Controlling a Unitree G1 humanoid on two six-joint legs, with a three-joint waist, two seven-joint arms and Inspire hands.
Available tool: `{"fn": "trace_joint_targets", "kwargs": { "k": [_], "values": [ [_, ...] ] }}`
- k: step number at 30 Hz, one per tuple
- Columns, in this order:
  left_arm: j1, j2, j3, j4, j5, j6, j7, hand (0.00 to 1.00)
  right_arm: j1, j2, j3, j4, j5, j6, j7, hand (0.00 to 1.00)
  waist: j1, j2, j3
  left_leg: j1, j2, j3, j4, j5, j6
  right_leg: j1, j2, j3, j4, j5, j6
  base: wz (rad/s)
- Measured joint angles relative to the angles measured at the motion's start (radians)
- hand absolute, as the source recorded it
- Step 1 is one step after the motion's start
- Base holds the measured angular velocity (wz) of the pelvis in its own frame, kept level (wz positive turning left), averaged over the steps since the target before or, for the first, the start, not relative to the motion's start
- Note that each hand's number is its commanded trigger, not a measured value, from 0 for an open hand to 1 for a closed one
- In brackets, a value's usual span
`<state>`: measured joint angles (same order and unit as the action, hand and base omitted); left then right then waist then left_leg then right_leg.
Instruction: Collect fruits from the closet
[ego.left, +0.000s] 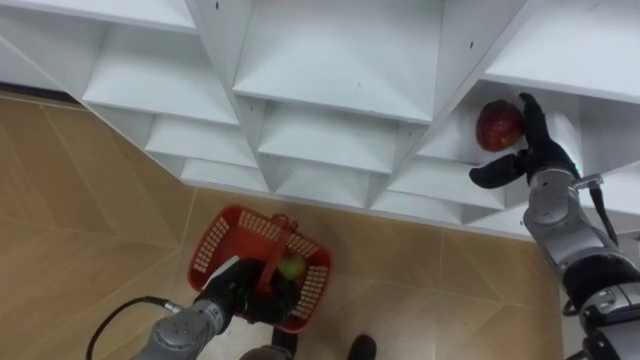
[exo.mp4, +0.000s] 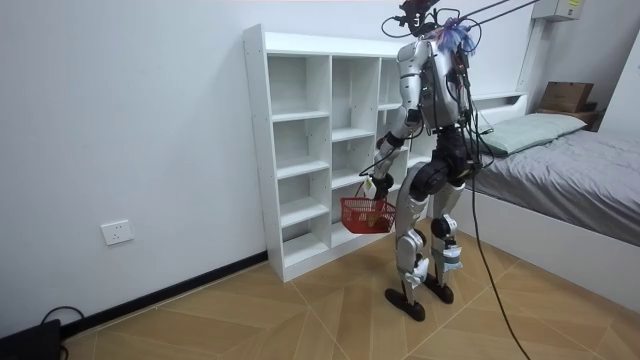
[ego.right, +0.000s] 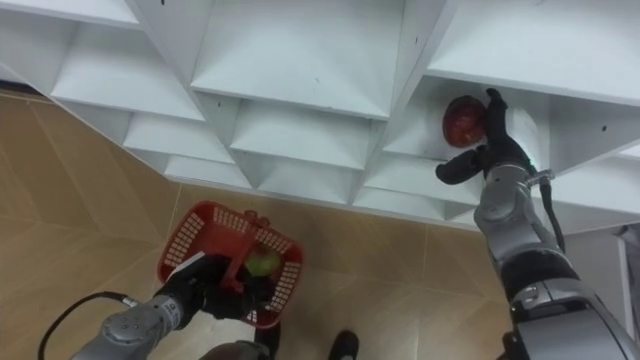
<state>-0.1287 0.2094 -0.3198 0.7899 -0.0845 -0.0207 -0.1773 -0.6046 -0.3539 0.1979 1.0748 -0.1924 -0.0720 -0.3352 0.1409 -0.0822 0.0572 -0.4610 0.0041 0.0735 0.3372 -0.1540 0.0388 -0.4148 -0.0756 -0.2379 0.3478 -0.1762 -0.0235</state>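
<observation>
Two fruits show: a red apple (ego.left: 498, 125) lies on a shelf near the right edge of the white closet (ego.left: 340, 60), with the right robot hand (ego.left: 538, 152) open just beside it. A green fruit (ego.left: 291, 268) sits in the red basket (ego.left: 212, 245), whose handle the left robot hand (ego.left: 235, 292) grips.

Both head eye views look steeply down at the closet (ego.left: 340, 60), which the room view also shows from well back.

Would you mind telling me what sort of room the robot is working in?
Probably a bedroom: a bed with a pillow stands beside the white shelf unit, on a wood-patterned floor.
</observation>
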Motion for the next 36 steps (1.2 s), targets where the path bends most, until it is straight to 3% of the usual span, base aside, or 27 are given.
{"fn": "trace_joint_targets", "kwargs": {
  "k": [36],
  "values": [
    [-0.007,-0.018,0.001,0.0,0.0,0.0,0.018,1.0,-0.005,0.0,-0.001,-0.029,-0.01,0.004,0.0,0.0,0.001,0.003,-0.0004,0.0,0.001,0.004,-0.001,0.0,0.0,-0.001,0.0,0.001,0.0,0.0,0.0,0.0]
  ]
}}
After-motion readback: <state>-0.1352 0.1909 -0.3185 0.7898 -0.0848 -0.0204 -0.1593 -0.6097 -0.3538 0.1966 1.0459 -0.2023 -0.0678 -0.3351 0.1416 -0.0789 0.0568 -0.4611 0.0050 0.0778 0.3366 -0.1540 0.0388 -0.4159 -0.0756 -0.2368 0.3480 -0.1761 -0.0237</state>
